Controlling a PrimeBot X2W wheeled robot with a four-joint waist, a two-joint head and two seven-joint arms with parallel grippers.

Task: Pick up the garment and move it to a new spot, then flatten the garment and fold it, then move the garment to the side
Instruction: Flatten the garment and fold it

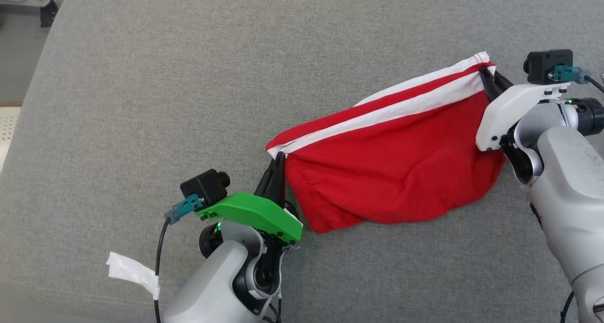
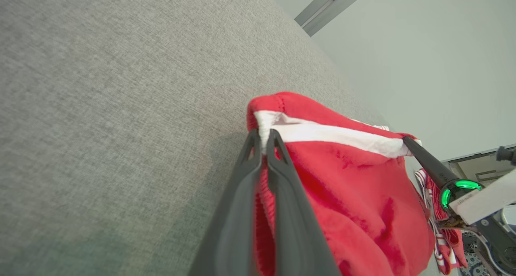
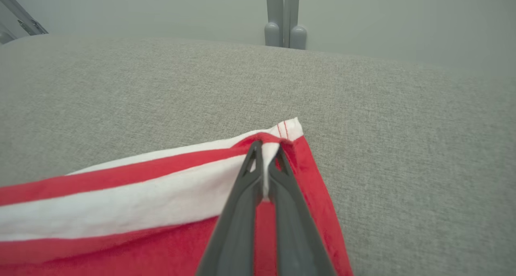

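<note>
A red garment [image 1: 391, 172] with white stripes along its top band hangs stretched between my two grippers, its lower part sagging onto the grey cushion [image 1: 188, 101]. My left gripper [image 1: 279, 157] is shut on the band's near-left corner. My right gripper [image 1: 486, 75] is shut on the far-right corner. In the left wrist view my left gripper [image 2: 264, 137] pinches the white stripe of the garment [image 2: 354, 195], with the right gripper's fingers [image 2: 423, 159] at the other corner. In the right wrist view my right gripper [image 3: 266, 151] clamps the striped corner of the garment [image 3: 121, 195].
The grey cushion's bare fabric spreads wide to the left and behind the garment. Its left edge borders a floor strip [image 1: 14, 54] with a metal fitting [image 1: 33, 0]. A white tape tag [image 1: 132, 271] hangs from my left arm's cable. A pale wall [image 3: 161, 10] rises behind the cushion.
</note>
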